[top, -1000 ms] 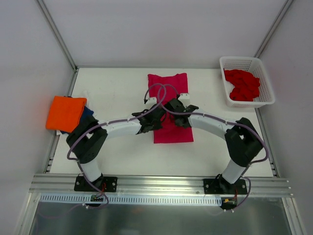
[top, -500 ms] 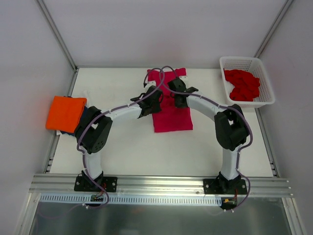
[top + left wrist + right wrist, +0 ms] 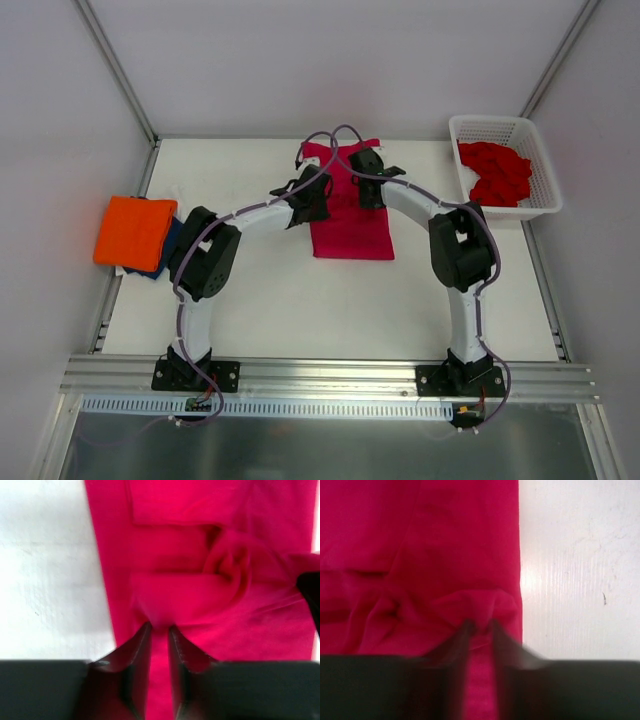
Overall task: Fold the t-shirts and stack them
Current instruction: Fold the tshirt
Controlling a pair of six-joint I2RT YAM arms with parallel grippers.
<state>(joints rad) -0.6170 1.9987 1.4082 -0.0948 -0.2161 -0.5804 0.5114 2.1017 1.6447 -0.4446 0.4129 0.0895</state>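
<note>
The crimson-pink t-shirt (image 3: 352,230) lies at the middle back of the white table, partly folded over itself. My left gripper (image 3: 316,190) is over its left side and my right gripper (image 3: 368,186) is over its right side. In the left wrist view the gripper (image 3: 159,628) is opening at a bunched fold of the pink cloth (image 3: 200,595). In the right wrist view the gripper (image 3: 480,625) is likewise opening at a fold of the cloth (image 3: 445,555) near its right edge. An orange t-shirt (image 3: 134,230) lies folded on a dark blue one (image 3: 176,232) at the left edge.
A white lattice basket (image 3: 505,123) at the back right holds red t-shirts (image 3: 495,172). Bare white table (image 3: 270,290) lies in front of the pink shirt. Metal frame posts stand at the back corners.
Both grippers have moved toward the far edge, dragging the pink shirt's near part along the table. The shirt's visible length has shortened and both arms are stretched further out.
</note>
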